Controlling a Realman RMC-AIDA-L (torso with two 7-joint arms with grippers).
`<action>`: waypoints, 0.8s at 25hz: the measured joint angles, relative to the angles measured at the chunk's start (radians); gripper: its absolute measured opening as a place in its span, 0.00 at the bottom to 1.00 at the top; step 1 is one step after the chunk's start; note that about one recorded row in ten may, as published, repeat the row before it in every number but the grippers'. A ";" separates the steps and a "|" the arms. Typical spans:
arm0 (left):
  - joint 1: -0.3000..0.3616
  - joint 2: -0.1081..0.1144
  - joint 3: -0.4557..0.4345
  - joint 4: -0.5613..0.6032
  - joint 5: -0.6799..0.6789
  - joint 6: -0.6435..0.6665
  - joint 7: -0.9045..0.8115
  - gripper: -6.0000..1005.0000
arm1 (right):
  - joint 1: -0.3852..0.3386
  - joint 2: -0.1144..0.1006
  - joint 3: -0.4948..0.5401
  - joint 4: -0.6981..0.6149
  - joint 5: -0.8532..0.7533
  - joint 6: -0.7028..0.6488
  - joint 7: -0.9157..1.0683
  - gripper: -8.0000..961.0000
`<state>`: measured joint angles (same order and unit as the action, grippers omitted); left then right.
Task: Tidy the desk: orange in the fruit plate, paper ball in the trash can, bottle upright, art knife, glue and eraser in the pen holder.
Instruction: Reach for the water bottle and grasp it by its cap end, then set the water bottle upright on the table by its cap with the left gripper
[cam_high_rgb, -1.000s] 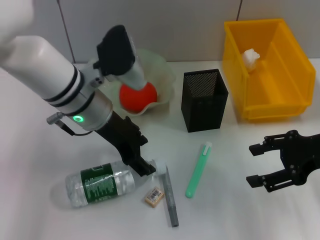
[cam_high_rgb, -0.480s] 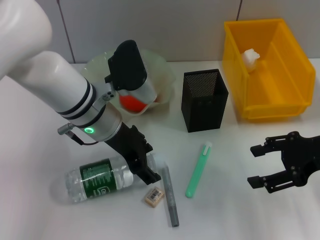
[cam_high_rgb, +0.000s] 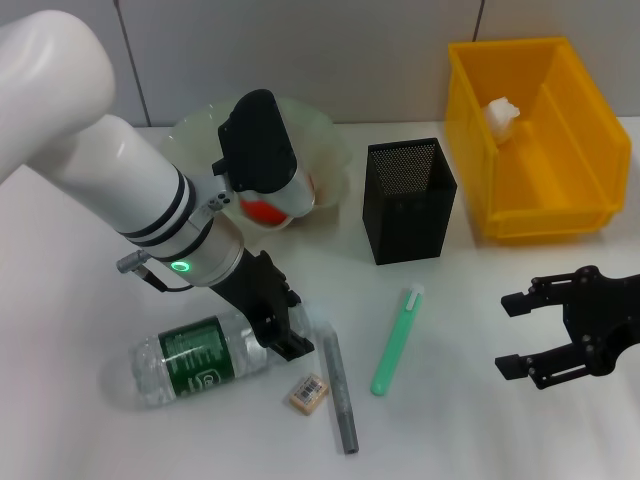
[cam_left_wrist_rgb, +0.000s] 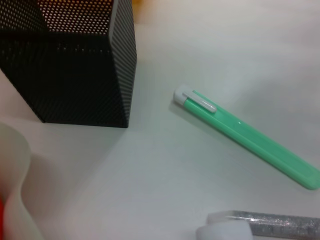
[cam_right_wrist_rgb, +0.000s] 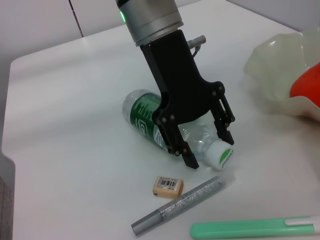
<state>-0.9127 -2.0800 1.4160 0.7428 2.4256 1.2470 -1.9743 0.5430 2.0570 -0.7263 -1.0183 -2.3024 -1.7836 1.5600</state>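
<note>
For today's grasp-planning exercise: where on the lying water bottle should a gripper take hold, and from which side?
Grip the bottle at its clear shoulder behind the cap, descending from above. It lies flat, so its round sides are exposed; the left gripper already straddles that end.

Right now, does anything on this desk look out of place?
The bottle lies on its side, the left gripper open around its neck. The eraser lies loose beside it.

grey tiled wall (cam_high_rgb: 330, 55) behind, with dark grout lines
</note>
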 joint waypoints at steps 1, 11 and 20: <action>0.001 0.000 0.005 0.000 0.000 0.000 0.000 0.81 | 0.000 0.000 0.001 0.001 0.000 -0.001 0.001 0.86; 0.003 0.000 0.033 0.000 -0.002 -0.009 0.000 0.56 | 0.000 0.000 0.010 0.001 0.000 -0.004 0.006 0.86; 0.018 0.000 0.052 0.056 -0.014 -0.003 0.000 0.44 | 0.000 0.000 0.024 0.001 0.000 -0.008 0.007 0.86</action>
<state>-0.8944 -2.0798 1.4678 0.7990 2.4114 1.2445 -1.9742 0.5430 2.0569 -0.7027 -1.0170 -2.3025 -1.7918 1.5666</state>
